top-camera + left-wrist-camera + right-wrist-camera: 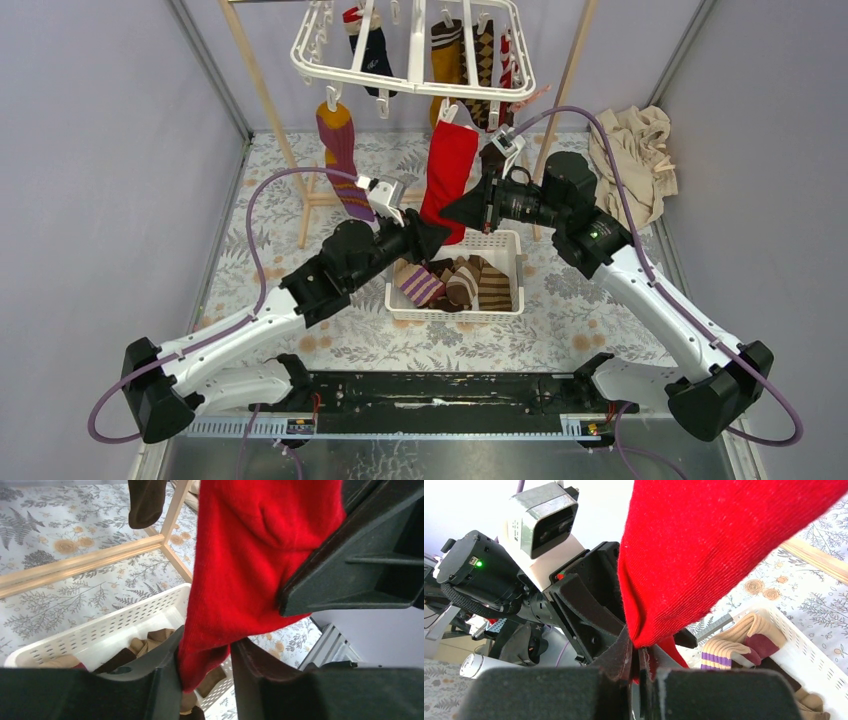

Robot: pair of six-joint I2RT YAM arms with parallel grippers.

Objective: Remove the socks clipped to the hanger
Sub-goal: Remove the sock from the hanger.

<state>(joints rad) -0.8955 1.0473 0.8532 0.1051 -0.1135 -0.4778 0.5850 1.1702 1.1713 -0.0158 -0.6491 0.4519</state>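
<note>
A few socks [470, 285] lie in the basket [455, 314] below the hanger [418, 50], while about six hang clipped; the right jaws pinch the red sock [448, 175], and the left jaws stand half-wide around it, grip unclear.

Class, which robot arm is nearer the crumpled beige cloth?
Right. The right arm reaches up just beside the beige cloth; the left arm lies left of the basket, far away.

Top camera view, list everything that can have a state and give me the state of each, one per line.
red knit sock: clipped to the hanger, hanging, lower end pinched by the right fingers.
white plastic drying hanger: hanging, several socks clipped on.
white perforated plastic basket: upright, holding loose socks.
right fingers: shut on the red knit sock.
left fingers: either side of that sock's toe; grip unclear.
mustard-and-purple striped sock: clipped, hanging.
</note>
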